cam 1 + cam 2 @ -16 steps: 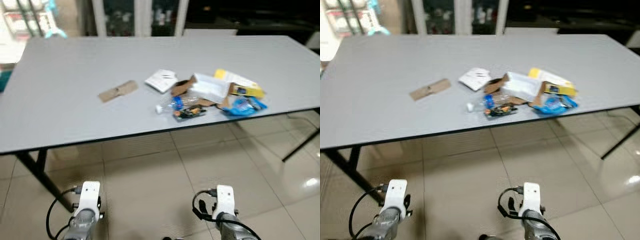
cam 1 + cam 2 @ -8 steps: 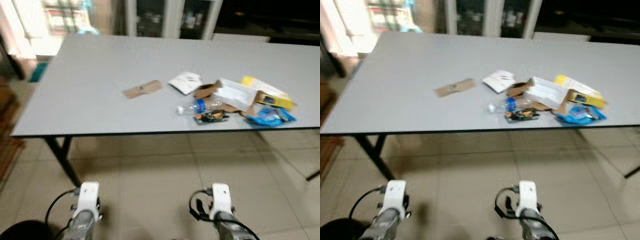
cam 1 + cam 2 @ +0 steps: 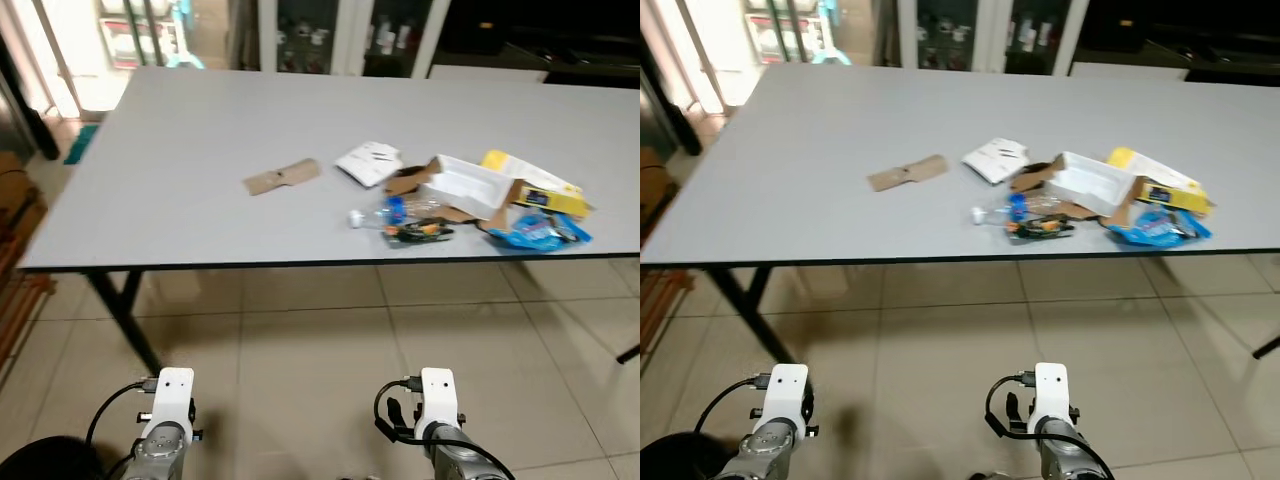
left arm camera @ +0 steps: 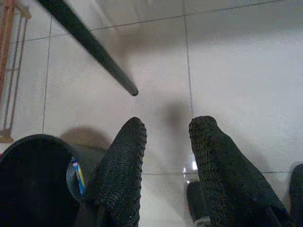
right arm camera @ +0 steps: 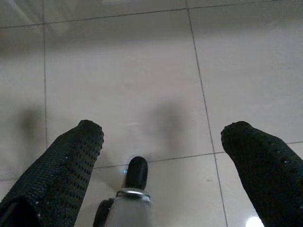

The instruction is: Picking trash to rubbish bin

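nothing is judged to be binned yet: all the trash is seen lying on the grey table (image 3: 180,170), so every piece is left to be picked up and carried over. the litter is gathered toward the 2 o'clock part of the tabletop, close to its near edge. a flat strip of brown cardboard (image 3: 281,177) lies apart at 11 o'clock from the pile. within the pile, a folded white paper (image 3: 369,162), a torn white box with brown flaps (image 3: 463,187), a crushed clear bottle with a blue label (image 3: 392,212), a yellow packet (image 3: 535,186) and a blue wrapper (image 3: 535,232) are crowded together, touching or overlapping. the pieces look light, crumpled and thin.

both arms are held low over the tiled floor. the left gripper (image 4: 166,142) is seen empty with its fingers slightly parted, a dark round bin (image 4: 33,179) just beside it. the right gripper (image 5: 163,142) is spread wide and empty
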Available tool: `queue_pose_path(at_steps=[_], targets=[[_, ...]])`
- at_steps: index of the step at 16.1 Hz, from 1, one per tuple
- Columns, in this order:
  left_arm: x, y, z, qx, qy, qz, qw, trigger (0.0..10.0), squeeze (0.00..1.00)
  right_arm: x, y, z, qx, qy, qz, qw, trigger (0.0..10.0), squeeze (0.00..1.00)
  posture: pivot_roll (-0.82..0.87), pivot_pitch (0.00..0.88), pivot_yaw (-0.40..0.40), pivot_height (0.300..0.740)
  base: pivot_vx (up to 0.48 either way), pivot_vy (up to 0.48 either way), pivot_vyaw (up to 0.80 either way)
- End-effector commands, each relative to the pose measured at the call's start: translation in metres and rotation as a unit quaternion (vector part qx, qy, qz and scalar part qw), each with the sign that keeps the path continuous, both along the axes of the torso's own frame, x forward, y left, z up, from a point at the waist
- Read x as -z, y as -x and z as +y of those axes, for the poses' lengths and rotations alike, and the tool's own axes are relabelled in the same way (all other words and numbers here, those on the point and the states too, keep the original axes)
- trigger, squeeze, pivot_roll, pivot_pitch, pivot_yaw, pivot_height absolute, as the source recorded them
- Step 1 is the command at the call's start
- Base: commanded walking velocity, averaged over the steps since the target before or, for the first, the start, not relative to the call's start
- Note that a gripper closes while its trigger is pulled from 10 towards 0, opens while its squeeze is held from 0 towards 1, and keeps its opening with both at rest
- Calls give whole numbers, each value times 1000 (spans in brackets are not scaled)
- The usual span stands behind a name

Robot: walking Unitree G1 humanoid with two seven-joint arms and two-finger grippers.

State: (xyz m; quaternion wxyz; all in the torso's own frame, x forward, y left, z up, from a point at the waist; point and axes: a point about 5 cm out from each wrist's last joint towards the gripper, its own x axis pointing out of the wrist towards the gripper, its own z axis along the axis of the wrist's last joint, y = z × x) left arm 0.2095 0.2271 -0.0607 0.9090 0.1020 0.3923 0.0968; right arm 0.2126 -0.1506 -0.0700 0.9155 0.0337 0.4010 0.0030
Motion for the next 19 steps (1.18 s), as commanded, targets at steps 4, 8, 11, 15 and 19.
queue_pose_path(at_steps=[4, 8, 11, 15, 19], targets=[[2, 1, -3, 4, -4, 7, 1000, 10000, 0, 1, 2, -5, 2, 0, 2, 1000, 10000, 0, -10, 63, -70, 740, 0, -417, 0], [1, 1, -3, 2, -5, 6, 1000, 10000, 0, 1, 2, -4, 0, -4, 2, 1000, 10000, 0, -11, 61, -71, 740, 0, -445, 0], [1, 1, -2, 2, -5, 7, 1000, 10000, 0, 1, 2, -3, -2, -6, 2, 1000, 10000, 0, -10, 61, -72, 740, 0, -445, 0], [1, 0, -2, 1, -7, 5, 1000, 10000, 0, 1, 2, -3, -3, -7, 2, 1000, 10000, 0, -9, 62, -72, 740, 0, -447, 0], [-3, -5, -1, -1, -3, -5, 1000, 10000, 0, 1, 2, -3, -2, -8, 3, 1000, 10000, 0, -7, 60, -72, 740, 0, -222, 0]])
